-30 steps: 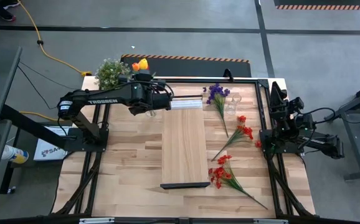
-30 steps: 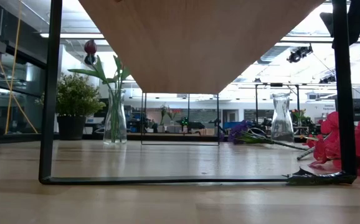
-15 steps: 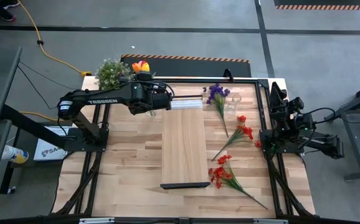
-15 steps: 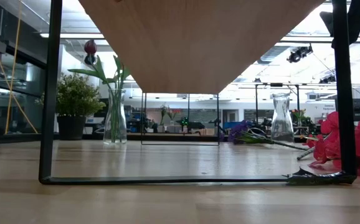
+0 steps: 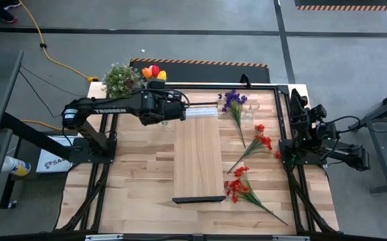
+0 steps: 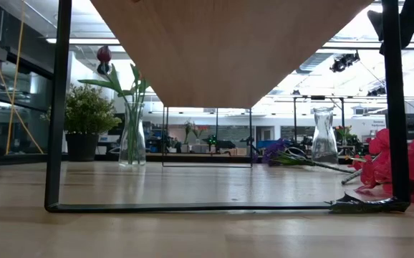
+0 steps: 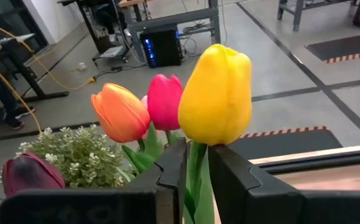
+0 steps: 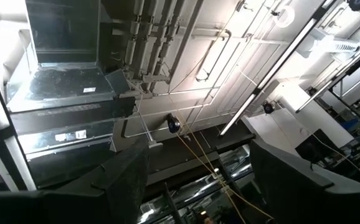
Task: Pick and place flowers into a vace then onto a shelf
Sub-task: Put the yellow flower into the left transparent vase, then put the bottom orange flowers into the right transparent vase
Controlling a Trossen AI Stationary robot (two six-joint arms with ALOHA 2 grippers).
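Note:
A bunch of tulips, yellow [image 7: 217, 93], orange [image 7: 121, 112], red [image 7: 165, 101] and dark purple [image 7: 30, 175], stands near the far left of the table, its heads [image 5: 152, 71] above my left gripper [image 5: 155, 83], which is shut on the yellow one's stem. The stems run down into a glass vase [image 6: 132, 137]. In the low view the shelf hides the gripper. The shelf [image 5: 199, 155] lies mid-table. My right gripper [image 8: 198, 186] is open and points up at the ceiling, held back at the table's right edge [image 5: 299, 107]. My left gripper [image 7: 195, 180] pinches the yellow tulip's green stem between its two fingers [image 7: 172, 177], just below the flower head. The fingers come almost level, pointing toward the table's far edge, and lie across the stem. The bunch stands upright, its lower part inside the vase.
A second, empty glass vase [image 5: 250, 111] stands far right of the shelf. A purple sprig [image 5: 233, 102] and two red sprays [image 5: 259, 143] [image 5: 240, 187] lie on the table's right half. A bushy potted plant [image 5: 118, 79] stands at the far left corner.
My left gripper has turned at the wrist and shifted a little down and sideways. The yellow tulip head has swung a little toward the table's right, and the red head now shows between the orange and the yellow one in the high view.

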